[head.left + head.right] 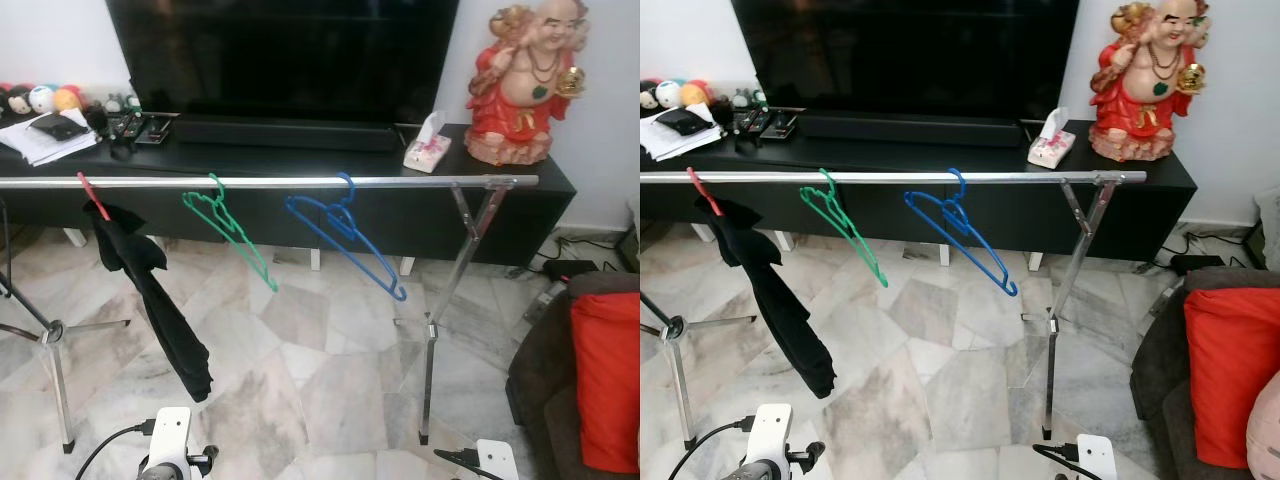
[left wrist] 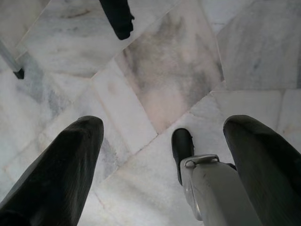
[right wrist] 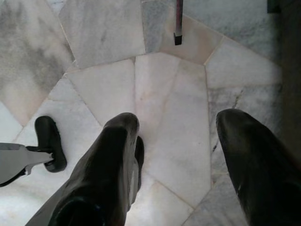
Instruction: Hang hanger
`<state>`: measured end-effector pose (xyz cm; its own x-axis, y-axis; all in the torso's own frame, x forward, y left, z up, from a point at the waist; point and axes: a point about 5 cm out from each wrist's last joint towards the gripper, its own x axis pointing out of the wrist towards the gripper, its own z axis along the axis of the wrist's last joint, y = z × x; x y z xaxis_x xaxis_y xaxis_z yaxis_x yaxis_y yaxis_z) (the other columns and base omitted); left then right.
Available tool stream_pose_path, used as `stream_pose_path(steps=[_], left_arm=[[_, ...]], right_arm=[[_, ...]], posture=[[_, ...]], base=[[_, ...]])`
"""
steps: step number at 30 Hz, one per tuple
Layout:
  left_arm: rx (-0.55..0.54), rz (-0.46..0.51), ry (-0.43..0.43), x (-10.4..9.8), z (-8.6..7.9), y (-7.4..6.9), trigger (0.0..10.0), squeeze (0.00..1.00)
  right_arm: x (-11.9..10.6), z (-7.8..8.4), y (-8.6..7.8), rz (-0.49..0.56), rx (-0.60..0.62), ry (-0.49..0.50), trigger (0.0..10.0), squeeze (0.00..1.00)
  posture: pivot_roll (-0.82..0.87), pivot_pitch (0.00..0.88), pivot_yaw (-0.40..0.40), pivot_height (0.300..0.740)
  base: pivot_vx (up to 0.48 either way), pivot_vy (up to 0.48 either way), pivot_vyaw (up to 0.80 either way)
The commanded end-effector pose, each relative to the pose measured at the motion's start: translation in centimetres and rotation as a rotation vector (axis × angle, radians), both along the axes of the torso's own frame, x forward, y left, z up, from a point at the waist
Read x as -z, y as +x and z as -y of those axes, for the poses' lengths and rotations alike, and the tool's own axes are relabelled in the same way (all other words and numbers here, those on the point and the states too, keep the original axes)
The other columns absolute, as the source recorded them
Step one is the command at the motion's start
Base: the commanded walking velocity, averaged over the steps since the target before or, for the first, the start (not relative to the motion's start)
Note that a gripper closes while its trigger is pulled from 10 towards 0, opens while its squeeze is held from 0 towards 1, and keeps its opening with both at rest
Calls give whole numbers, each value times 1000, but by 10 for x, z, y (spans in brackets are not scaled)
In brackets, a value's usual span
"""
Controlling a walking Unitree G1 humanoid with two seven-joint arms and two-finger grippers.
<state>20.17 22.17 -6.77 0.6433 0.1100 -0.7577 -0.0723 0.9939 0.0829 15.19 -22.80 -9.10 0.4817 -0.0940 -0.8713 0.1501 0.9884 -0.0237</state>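
A silver clothes rail [image 1: 300,182] spans the scene before me on metal legs. On it hang a green hanger [image 1: 228,228], a blue hanger [image 1: 345,235] and, at the left, a red hanger [image 1: 93,196] carrying a black garment [image 1: 155,300]. Both arms hang low over the marble floor. My left gripper [image 2: 162,141] is open with nothing between its fingers, pointing down at the tiles. My right gripper [image 3: 181,141] is also open and empty above the floor, near a rail leg's foot [image 3: 178,37].
A black TV console [image 1: 300,160] with a large TV [image 1: 285,55] stands behind the rail. On it sit a red statue [image 1: 520,85], a tissue box [image 1: 428,145] and papers [image 1: 45,135]. A dark sofa with a red cushion [image 1: 608,380] is at the right.
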Motion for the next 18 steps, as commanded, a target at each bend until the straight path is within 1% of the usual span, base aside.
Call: stream_pose_path(steps=[1,4,7,8,10,14,18], left_arm=[[-27,-5,-3,-1,-1,1,10000,0],[-36,-17,-1,1,-2,-2,10000,0],[-36,-15,-3,0,-1,1,10000,0],[-39,-16,-9,-1,-1,2,10000,0],[-39,-17,-10,-1,-1,3,10000,0],[-4,-22,-12,-3,3,9,10000,0],[11,-28,-8,-4,3,10,10000,0]], right_arm=[[-1,1,2,7,8,-1,10000,0],[-2,-3,7,13,-23,-1,10000,0],[-2,-1,6,13,-17,-4,10000,0],[-2,-5,8,17,-22,-4,10000,0],[-2,-6,8,18,-23,-4,10000,0],[-3,-8,12,30,-18,20,10000,0],[-4,-7,14,26,-23,22,10000,0]], posture=[[-80,0,-35,740],[-93,0,-43,740],[-91,0,-44,740],[-89,0,-40,740],[-89,0,-40,740],[-93,0,-30,740],[-89,0,-28,740]], base=[[0,0,0],[0,0,0],[0,0,0],[0,0,0],[0,0,0],[0,0,0],[0,0,0]])
